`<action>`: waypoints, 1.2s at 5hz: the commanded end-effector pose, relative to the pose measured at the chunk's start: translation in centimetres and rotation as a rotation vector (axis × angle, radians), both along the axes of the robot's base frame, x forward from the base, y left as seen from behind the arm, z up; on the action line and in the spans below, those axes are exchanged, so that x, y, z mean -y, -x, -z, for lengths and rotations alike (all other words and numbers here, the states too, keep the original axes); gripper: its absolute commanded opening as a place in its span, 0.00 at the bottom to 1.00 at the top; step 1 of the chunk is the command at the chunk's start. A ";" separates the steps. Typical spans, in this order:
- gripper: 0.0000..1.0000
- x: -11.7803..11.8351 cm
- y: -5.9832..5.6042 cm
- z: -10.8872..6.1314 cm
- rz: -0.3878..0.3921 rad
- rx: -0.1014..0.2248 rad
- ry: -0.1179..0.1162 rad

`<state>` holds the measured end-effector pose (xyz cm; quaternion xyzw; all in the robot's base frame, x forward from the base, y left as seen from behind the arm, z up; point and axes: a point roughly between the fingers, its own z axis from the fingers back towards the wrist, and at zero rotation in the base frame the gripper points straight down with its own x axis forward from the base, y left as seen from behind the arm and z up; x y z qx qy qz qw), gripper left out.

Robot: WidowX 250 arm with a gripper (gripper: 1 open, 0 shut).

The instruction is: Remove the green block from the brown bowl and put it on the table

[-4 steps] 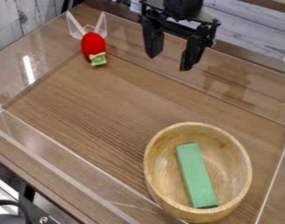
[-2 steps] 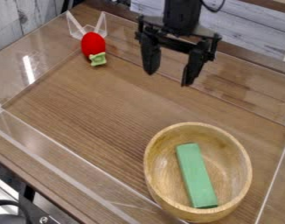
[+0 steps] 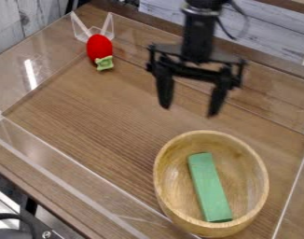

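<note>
The green block (image 3: 208, 186), a flat mid-green bar, lies lengthwise inside the brown bowl (image 3: 170, 177), a wide light-tan wooden bowl at the lower right of the table (image 3: 86, 117). My gripper (image 3: 192, 95) hangs above the tabletop just beyond the bowl's far rim, pointing down. It is open, with its two black fingers (image 3: 166, 91) spread wide and nothing between them. It touches neither the block nor the bowl.
A small red-and-green strawberry-like toy (image 3: 100, 49) sits at the far left of the table. Clear plastic walls (image 3: 55, 154) border the tabletop on the near, left and right sides.
The gripper has travelled from the far edge of the table toward the bowl, coming nearer and lower in the view. Its fingers stayed spread. Block, bowl and toy have not moved.
</note>
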<state>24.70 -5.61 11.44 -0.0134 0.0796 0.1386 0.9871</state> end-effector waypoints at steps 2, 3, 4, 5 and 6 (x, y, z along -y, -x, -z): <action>1.00 5.5 2.3 0.4 -0.031 0.046 0.054; 1.00 5.4 2.8 1.3 -0.073 0.048 0.072; 1.00 5.8 3.7 3.0 -0.064 0.049 0.079; 1.00 6.3 4.4 4.6 -0.059 0.047 0.087; 1.00 6.3 4.5 6.8 -0.068 0.042 0.089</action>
